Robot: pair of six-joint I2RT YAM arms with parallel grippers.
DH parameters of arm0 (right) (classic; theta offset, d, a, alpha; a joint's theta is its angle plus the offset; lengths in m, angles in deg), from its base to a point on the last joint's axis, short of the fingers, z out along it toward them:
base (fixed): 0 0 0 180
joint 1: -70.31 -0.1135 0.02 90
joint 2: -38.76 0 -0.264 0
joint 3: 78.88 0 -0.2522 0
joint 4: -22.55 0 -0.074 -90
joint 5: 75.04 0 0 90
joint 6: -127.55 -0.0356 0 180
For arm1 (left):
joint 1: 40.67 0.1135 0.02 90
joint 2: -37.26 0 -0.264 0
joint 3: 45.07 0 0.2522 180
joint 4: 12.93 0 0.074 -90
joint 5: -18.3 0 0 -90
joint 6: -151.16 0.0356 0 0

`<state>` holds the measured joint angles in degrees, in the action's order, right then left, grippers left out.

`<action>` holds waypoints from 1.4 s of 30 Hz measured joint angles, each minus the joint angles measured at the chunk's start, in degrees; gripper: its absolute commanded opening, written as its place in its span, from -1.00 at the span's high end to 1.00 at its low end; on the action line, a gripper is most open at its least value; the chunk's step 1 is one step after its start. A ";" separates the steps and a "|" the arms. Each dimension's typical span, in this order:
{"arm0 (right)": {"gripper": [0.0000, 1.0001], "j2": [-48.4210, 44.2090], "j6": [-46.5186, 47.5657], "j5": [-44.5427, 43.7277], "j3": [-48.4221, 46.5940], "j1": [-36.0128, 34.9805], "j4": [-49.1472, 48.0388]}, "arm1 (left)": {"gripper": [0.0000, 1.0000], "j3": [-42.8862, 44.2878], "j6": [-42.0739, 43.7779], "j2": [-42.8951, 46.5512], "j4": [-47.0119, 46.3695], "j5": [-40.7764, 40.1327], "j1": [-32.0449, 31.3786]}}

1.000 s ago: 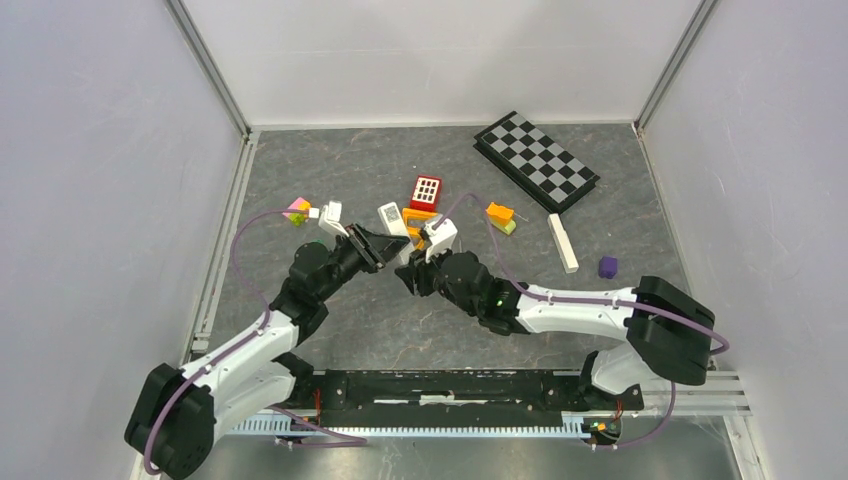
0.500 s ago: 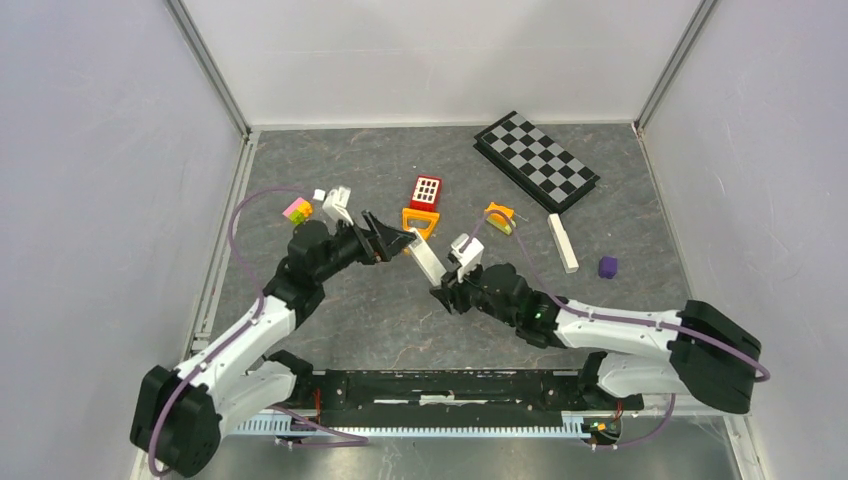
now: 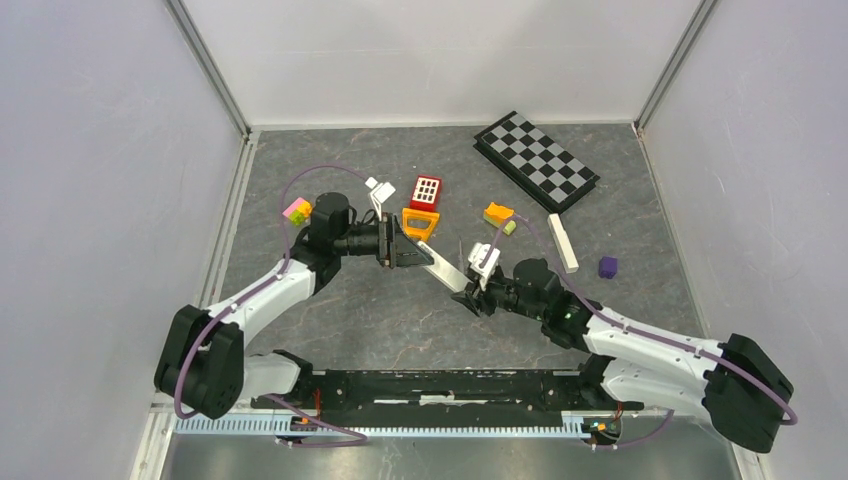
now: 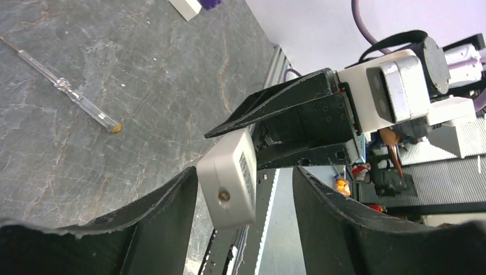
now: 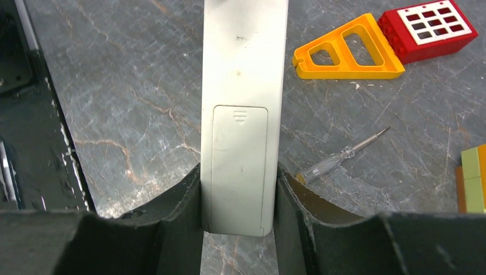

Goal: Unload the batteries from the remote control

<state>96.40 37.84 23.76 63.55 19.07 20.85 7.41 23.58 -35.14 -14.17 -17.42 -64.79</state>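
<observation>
My right gripper (image 5: 239, 172) is shut on the near end of the white remote control (image 5: 243, 86) and holds it above the table. The remote's back faces the right wrist camera, with the battery cover (image 5: 239, 160) closed, so the batteries are hidden. In the top view the remote (image 3: 447, 268) slants between the two arms, with my right gripper (image 3: 472, 292) at its lower end. My left gripper (image 4: 245, 172) stands open around the remote's far end (image 4: 229, 183). That end lies close to the left finger (image 4: 172, 200), and a wide gap separates it from the other finger.
A thin clear-handled screwdriver (image 5: 341, 157) lies on the table beside the remote. Behind it are a yellow triangular piece (image 3: 420, 222) and a red block (image 3: 426, 190). A checkerboard (image 3: 535, 160), a white bar (image 3: 562, 242), a purple cube (image 3: 607, 267) and coloured blocks (image 3: 500, 215) lie to the right.
My right arm has drawn the remote toward the near right. My left gripper has swung right after it, opened wide, then narrowed a little around the remote's far end.
</observation>
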 measured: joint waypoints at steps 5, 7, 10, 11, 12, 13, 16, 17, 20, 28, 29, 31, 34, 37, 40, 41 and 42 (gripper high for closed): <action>0.99 -1.99 5.25 0.81 0.28 -0.02 2.27 | 0.01 1.22 1.51 -0.22 1.81 1.84 -0.63; 0.99 -2.97 6.56 0.55 0.52 -0.02 2.69 | 0.02 1.86 2.25 -0.72 2.97 2.01 -1.07; 0.96 -3.61 8.09 0.15 0.81 -0.02 2.75 | 0.17 2.51 3.65 -1.31 5.70 2.32 -1.81; 0.95 -3.58 8.55 0.17 0.83 -0.02 2.86 | 0.27 2.64 4.26 -1.49 6.69 2.27 -2.08; 0.94 -3.58 8.90 0.20 0.85 -0.02 2.97 | 0.31 2.75 4.76 -1.70 7.63 2.23 -2.32; 0.94 -3.58 9.25 0.26 0.90 -0.02 3.08 | 0.30 2.80 5.18 -1.90 8.31 2.14 -2.54; 0.92 -3.58 10.21 0.39 1.38 -0.02 3.19 | 0.13 2.95 5.62 -2.38 9.49 1.81 -3.02; 0.91 -3.61 10.38 0.48 1.60 0.00 3.15 | 0.00 3.06 5.75 -2.56 9.77 1.68 -3.04; 0.90 -3.89 10.73 1.31 2.49 0.00 3.23 | -0.14 3.43 6.14 -3.02 10.38 1.22 -3.28; 0.87 -4.37 10.64 2.25 3.39 0.00 3.56 | 0.27 3.67 6.29 -3.02 10.47 0.81 -3.34; 0.87 -4.37 10.58 2.29 3.39 0.00 3.56 | 0.29 3.67 6.34 -3.02 10.54 0.66 -3.34; 0.84 -4.37 10.51 2.21 3.39 0.00 3.48 | 0.52 3.67 6.43 -3.04 10.73 0.20 -3.34; 0.56 -4.37 10.93 1.90 3.39 -0.02 3.61 | 0.74 3.67 6.16 -3.04 11.37 -0.02 -3.39; -0.29 -4.39 10.73 1.88 3.39 -0.02 3.85 | 0.91 3.67 6.16 -3.08 11.87 -0.26 -3.43; -0.77 -4.81 6.78 -0.66 3.39 -0.02 3.85 | 0.96 3.67 6.54 -3.08 12.09 -1.90 -3.93; -0.85 -5.25 4.72 -2.03 3.39 0.00 3.78 | 0.96 3.67 6.62 -3.08 12.20 -2.58 -4.07; -0.88 -5.68 2.82 -3.30 3.39 0.00 3.56 | 0.96 3.67 6.75 -3.06 12.17 -3.69 -4.28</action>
<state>90.72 40.66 20.46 66.94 19.07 24.41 11.08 30.33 -38.20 -2.00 -21.11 -69.07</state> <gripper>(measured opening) 0.844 0.326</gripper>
